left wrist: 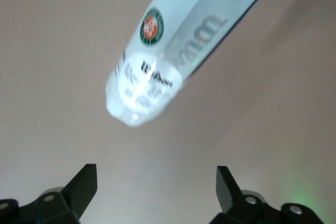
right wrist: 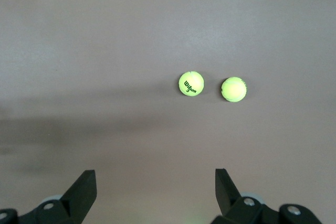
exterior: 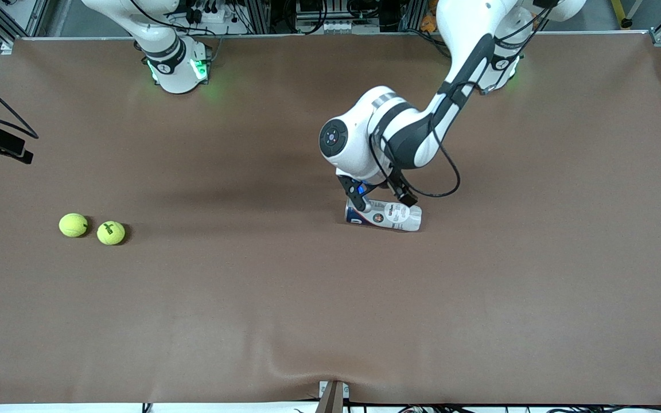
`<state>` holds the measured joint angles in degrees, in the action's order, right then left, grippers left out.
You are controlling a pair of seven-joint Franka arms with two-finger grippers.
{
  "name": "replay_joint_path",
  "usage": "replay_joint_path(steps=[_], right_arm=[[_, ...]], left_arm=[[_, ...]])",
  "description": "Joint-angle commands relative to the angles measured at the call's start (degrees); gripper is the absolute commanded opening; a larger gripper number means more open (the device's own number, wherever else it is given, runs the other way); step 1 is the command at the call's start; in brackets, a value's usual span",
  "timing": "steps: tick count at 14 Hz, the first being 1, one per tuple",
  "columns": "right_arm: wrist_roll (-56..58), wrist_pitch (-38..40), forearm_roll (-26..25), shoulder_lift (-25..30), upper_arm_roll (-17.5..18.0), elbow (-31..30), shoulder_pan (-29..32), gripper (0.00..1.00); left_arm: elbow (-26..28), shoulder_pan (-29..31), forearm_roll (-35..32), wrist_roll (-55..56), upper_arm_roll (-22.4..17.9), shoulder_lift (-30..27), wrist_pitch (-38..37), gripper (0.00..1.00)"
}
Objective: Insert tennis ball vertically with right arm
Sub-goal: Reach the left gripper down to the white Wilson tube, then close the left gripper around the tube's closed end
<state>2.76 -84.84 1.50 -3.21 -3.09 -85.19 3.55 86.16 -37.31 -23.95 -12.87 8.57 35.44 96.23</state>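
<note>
Brown matting covers the whole table (exterior: 284, 321), with the arms' bases along its far edge. Toward the right arm's end lie 2 tennis balls, touching or nearly so: a plain tennis ball (exterior: 73, 225) nearest that end, and beside it a Wilson-printed tennis ball (exterior: 111, 233), slightly nearer the front camera. The right gripper (right wrist: 155, 184) is partly visible at the left edge of the front view; its wrist view shows it high over bare matting with its jaws spread and nothing between them, both balls well apart from it. Near the table's middle a Wilson ball can (exterior: 384, 215) lies on its side. The left gripper (exterior: 377, 195) hangs just over it, jaws released and straddling nothing yet. By my judgement the task has barely begun: the can must be stood upright, no ball is picked up, none inserted.
</note>
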Motion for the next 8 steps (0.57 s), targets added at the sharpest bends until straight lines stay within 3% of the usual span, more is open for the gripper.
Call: replay_joint_path(steps=[1, 8], right_arm=[[-0.56, 0.46, 0.96, -0.04, 0.46, 0.46, 0.84, 1.00], [-0.56, 0.46, 0.96, -0.04, 0.46, 0.46, 0.93, 1.00]], left_arm=[[-1.43, 0.30, -3.11, -7.76, -0.40, 1.82, 4.21, 1.00], [-0.47, 2.33, -3.30, -24.64, -0.92, 5.08, 9.76, 1.00]])
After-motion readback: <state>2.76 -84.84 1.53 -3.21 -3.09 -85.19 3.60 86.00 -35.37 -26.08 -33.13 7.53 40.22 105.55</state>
